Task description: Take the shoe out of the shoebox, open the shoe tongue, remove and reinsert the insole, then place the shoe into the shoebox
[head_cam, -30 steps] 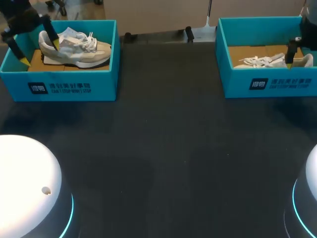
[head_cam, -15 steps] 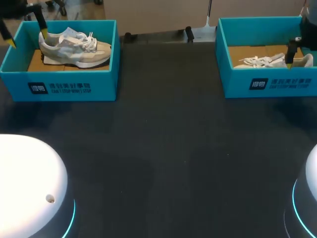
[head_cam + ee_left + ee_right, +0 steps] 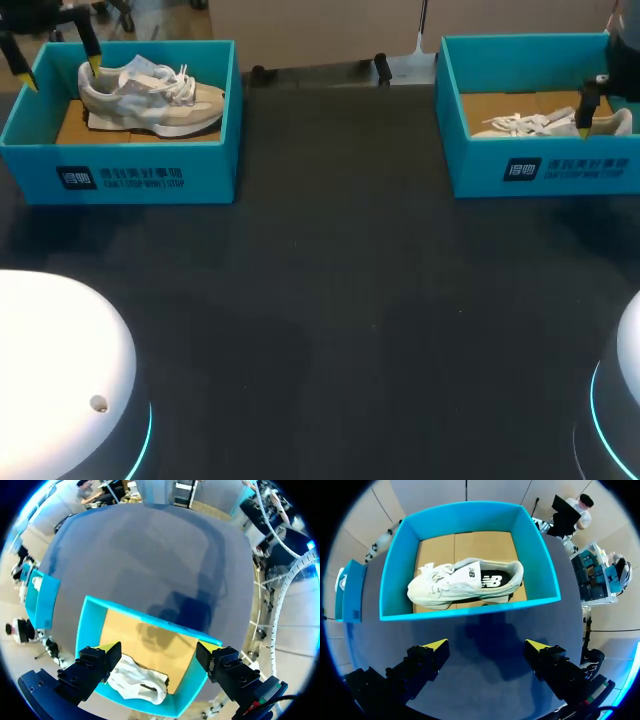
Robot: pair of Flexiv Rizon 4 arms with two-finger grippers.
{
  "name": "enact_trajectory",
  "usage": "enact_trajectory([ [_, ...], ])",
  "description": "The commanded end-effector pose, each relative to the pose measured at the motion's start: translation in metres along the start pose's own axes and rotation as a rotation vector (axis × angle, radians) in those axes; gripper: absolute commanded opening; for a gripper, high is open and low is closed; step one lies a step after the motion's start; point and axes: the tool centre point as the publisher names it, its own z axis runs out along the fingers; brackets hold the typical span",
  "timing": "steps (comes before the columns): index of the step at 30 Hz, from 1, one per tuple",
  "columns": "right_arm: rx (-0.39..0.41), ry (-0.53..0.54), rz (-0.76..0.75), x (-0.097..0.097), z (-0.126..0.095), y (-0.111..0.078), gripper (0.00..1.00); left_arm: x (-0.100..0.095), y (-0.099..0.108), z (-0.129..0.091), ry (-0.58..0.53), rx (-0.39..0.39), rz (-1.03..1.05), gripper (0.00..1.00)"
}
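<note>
Two teal shoeboxes stand at the table's back corners. The left box (image 3: pixel 145 178) holds a beige sneaker (image 3: pixel 150 98) with white laces, toe to the right. My left gripper (image 3: pixel 62 75) hangs open above that box's left end. From its wrist, the sneaker's heel (image 3: pixel 137 682) lies below and between the open fingers, inside the box (image 3: pixel 85 630). The right box (image 3: pixel 560 170) holds a white sneaker (image 3: pixel 535 124). One finger (image 3: pixel 587 103) of my right arm shows over it. My right gripper (image 3: pixel 487 644) is open above the dark table, with box (image 3: pixel 470 611) and sneaker (image 3: pixel 465 582) ahead.
The dark table (image 3: pixel 340 280) stretches between the boxes. My arms' white round bases sit at the front left (image 3: pixel 50 370) and front right (image 3: pixel 625 400). Small black fittings (image 3: pixel 380 68) stand at the far edge.
My left gripper has moved level away from the beige sneaker's heel toward the box's far left corner, empty. The right arm and both shoes have not moved.
</note>
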Motion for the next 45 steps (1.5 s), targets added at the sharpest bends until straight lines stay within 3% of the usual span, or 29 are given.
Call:
enact_trajectory([
  [1,-0.002,0.001,0.001,0.0,0.0,-0.001,1.0,0.001,0.004,0.01,0.008,-0.048,0.032,1.0],
  [7,-0.002,0.001,0.001,0.0,0.0,-0.001,1.0,0.003,0.032,0.016,0.015,-0.096,0.205,1.0],
  [9,-0.002,0.001,0.001,0.0,0.0,-0.001,1.0,0.005,0.043,0.016,0.031,-0.068,0.226,1.0],
  [24,-0.002,0.001,0.001,0.0,0.0,-0.001,1.0,0.005,0.043,0.016,0.031,-0.068,0.226,1.0],
  [30,-0.002,0.001,0.001,0.0,0.0,-0.001,1.0,-0.001,0.038,0.016,0.024,-0.113,0.271,1.0],
  [35,-0.002,0.001,0.001,0.0,0.0,-0.001,1.0,-0.003,0.053,0.021,0.045,-0.12,0.26,1.0],
  [41,-0.002,0.001,0.001,0.0,0.0,-0.001,1.0,0.002,0.086,0.02,0.038,-0.126,0.315,1.0],
  [45,-0.002,0.001,0.001,0.0,0.0,-0.001,1.0,0.002,0.086,0.02,0.038,-0.126,0.315,1.0],
])
